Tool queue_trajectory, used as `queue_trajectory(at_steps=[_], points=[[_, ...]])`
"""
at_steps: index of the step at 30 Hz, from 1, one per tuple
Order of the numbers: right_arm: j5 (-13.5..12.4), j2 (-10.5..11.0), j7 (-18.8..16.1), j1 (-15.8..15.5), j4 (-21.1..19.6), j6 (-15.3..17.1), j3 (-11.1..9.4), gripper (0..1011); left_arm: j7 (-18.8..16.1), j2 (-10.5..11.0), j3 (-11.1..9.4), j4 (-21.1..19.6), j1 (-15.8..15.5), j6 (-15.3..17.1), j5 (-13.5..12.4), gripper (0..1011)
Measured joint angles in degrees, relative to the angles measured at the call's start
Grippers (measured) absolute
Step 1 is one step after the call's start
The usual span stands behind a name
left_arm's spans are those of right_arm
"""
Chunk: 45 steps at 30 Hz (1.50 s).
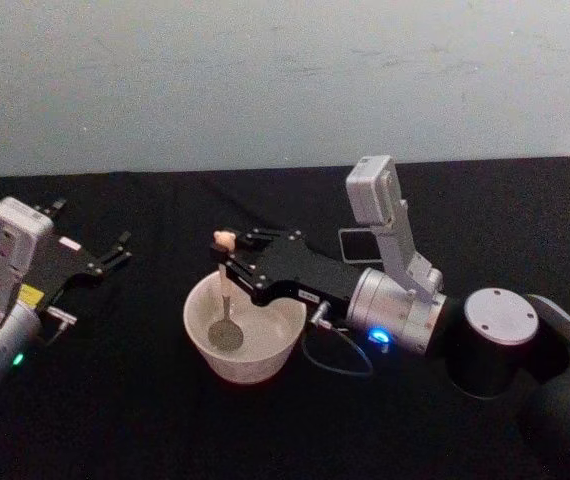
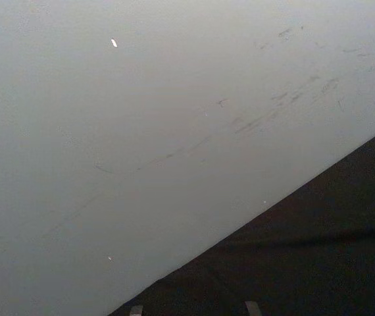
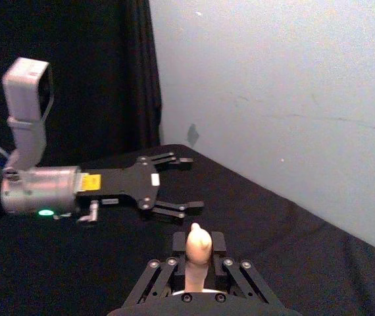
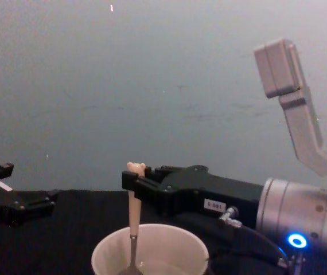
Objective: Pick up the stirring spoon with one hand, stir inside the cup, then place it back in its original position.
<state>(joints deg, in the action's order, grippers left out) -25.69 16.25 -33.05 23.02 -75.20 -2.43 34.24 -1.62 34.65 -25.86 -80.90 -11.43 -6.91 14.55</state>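
The right gripper (image 1: 227, 258) was seen stretched out level above the table, its fingers closed tight on the pale handle of the stirring spoon (image 4: 132, 212). The grasp was made just under the bear head, which was left poking up above the fingers. From the clamped fingers the spoon was hung nearly upright. Its thin metal stem was pointed straight down and its round metal bowl was lowered inside the cup (image 1: 250, 368), close to the bottom. Whether the bowl was touching the cup's floor could not be told.

The cream-white cup was placed directly beneath the right gripper's fingertips on the black tablecloth (image 1: 145, 420). Its near rim was left clear of the gripper's body.

The dark square holder (image 1: 357, 233) was seen beyond the right gripper, on the far side of its wrist end and well apart from the fingertips. It was partly covered by the grey camera mount. A blue light was shown on that wrist.

The left gripper (image 3: 189, 183) was held off to the side of the right gripper's fingertips, well apart from the cup and low over the cloth. Its fingers were spread wide with nothing between them, and a green light was shown on its wrist.

A pale wall (image 4: 152, 69) was seen behind both grippers.
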Motion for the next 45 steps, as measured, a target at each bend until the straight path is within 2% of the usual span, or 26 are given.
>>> queue_trajectory(at_steps=[7, 16, 24, 32, 38, 45], points=[[1.7, -1.9, 1.8, 1.7, 3.1, -0.8, -0.5, 224, 0.0, 0.0, 0.0, 0.0, 0.0, 0.0, 0.0, 1001], [2.9, -2.4, 3.4, 2.3, 4.6, -1.1, -2.4, 224, 0.0, 0.0, 0.0, 0.0, 0.0, 0.0, 0.0, 1001], [2.6, 0.2, 3.6, -0.5, 0.3, 0.0, -4.6, 224, 0.0, 0.0, 0.0, 0.0, 0.0, 0.0, 0.0, 1001], [1.0, 2.5, 1.9, -3.1, -4.2, 1.2, -5.2, 224, 0.0, 0.0, 0.0, 0.0, 0.0, 0.0, 0.0, 1001], [-0.2, 4.0, 0.5, -5.2, -7.4, 2.2, -4.0, 224, 0.0, 0.0, 0.0, 0.0, 0.0, 0.0, 0.0, 1001], [-0.5, 4.0, -0.2, -5.6, -8.1, 2.4, -2.3, 224, 0.0, 0.0, 0.0, 0.0, 0.0, 0.0, 0.0, 1001]])
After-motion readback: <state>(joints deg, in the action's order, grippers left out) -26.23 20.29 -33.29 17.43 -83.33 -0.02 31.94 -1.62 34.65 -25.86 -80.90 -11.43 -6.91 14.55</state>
